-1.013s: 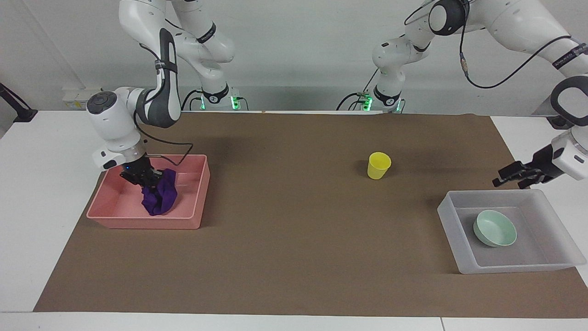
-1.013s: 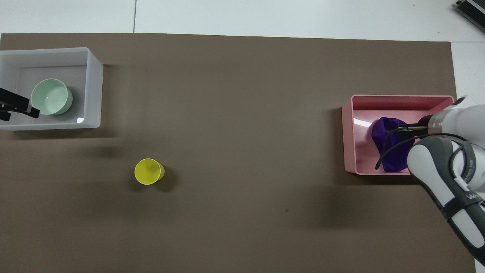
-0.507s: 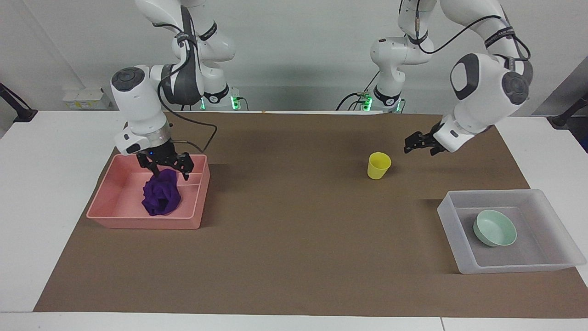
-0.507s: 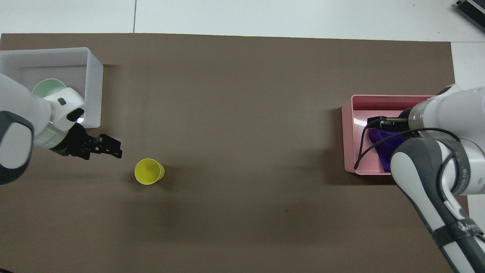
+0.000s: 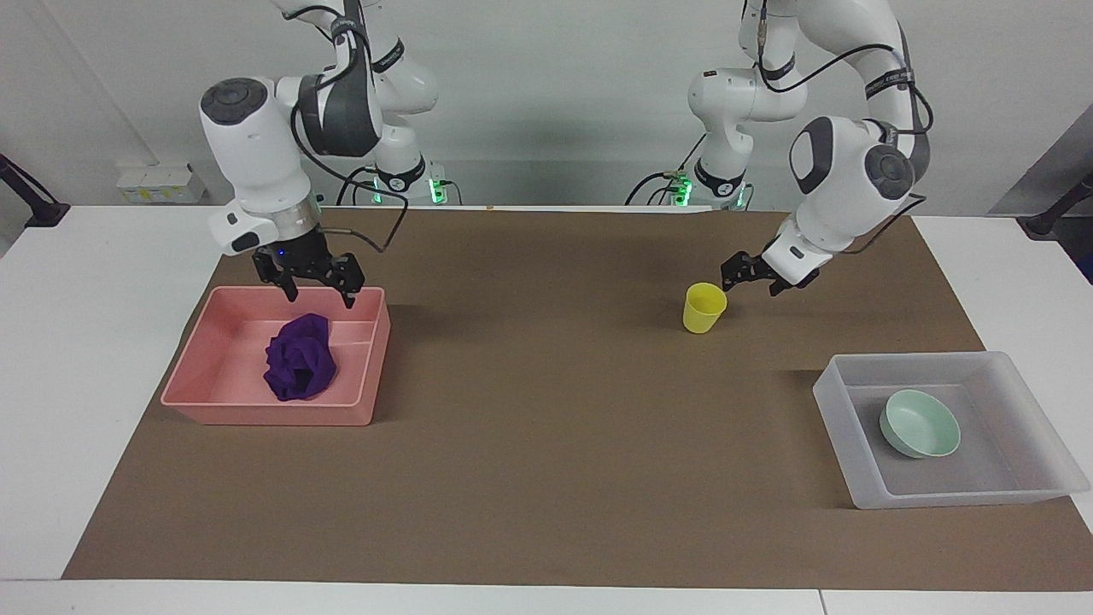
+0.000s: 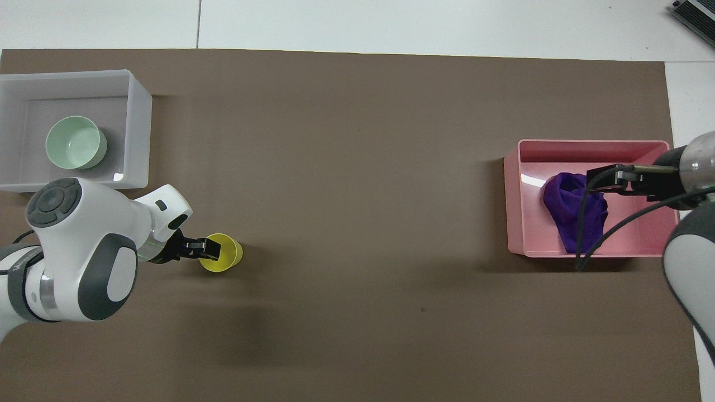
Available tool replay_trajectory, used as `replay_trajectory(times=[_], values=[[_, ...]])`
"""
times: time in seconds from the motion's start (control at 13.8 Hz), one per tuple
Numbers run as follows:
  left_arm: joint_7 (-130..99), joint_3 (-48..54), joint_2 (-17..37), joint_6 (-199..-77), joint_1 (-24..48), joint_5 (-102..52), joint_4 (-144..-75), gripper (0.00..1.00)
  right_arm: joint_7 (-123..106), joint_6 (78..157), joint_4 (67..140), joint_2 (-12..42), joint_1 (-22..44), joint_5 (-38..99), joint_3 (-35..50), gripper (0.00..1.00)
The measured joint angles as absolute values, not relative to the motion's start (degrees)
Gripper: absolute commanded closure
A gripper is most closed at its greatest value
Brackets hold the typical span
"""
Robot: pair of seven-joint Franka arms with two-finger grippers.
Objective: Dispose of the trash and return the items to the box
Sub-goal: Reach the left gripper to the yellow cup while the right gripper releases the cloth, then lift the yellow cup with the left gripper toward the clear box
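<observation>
Right gripper (image 5: pixel 318 290): hangs over the pink rectangular plastic bin (image 5: pixel 205 376) at the right arm's end of the bench, jaws spread, holding nothing. Deep purple cloth wad (image 5: pixel 299 367) lies loose in the bin, clear of the jaws. Soft, light, disposed of.

Small yellow plastic cup (image 5: pixel 704 308): upright on the brown mat, mid-bench. Left gripper (image 5: pixel 741 275) is at its rim, jaws partly spread, not yet pinching. Likely light, thin-walled, slick; take the rim wall gently.

Shallow mint-green bowl (image 5: pixel 920 423): already in the translucent whitish plastic tray (image 5: pixel 841 401), at the left arm's end.
</observation>
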State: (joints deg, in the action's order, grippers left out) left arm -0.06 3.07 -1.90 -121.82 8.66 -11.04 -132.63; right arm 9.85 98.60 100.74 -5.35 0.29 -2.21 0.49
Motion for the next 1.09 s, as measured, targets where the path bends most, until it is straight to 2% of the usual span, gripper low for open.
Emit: replay_trajectory(times=[0.36,0.51,0.65,0.87,1.09], values=[[-0.2,3.0,2.9,-122.7,9.4,-11.1,-130.2,1.00,9.6,86.6,91.6,-5.6,-0.4,-2.0,-0.9,0.00],[-0.6,2.5,3.6,-120.7,9.3,-11.3,-127.4,1.00,8.3,85.2,90.9,-5.6,-0.4,-2.0,-1.6,0.00],[-1.0,1.6,3.5,-112.9,8.9,-11.3,-121.1,1.00,7.7,85.2,91.1,-5.3,-0.4,-1.9,-1.8,0.00],[-1.9,1.3,3.6,-100.0,4.4,-11.0,-107.1,1.00,7.6,85.2,91.1,-4.8,-0.3,-1.4,-1.6,0.00],[-2.0,1.0,3.7,-94.7,-1.7,-10.5,-98.1,1.00,7.6,85.2,91.4,-4.7,-0.2,-1.2,-1.6,0.00]])
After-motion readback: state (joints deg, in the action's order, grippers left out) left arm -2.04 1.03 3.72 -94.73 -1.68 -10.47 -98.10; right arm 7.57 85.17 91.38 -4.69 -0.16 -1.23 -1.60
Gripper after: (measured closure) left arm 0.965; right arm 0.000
